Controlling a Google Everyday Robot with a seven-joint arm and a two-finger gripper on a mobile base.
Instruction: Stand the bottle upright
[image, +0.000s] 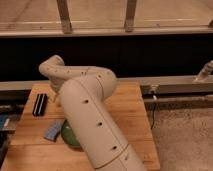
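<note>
My white arm (92, 117) fills the middle of the camera view. It rises from the bottom edge, bends at an elbow (52, 69) over the back left of the wooden table (130, 107), and turns down behind itself. The gripper is hidden behind the arm, somewhere over the left part of the table. The bottle is hidden from view; no slim whitish bottle shows. The clear cup is also hidden.
A dark oblong object (40, 104) lies at the table's left back. A blue-grey flat item (52, 131) and a green round object (69, 136) lie at the left front, partly behind the arm. A dark wall and a metal rail (175, 85) run behind the table.
</note>
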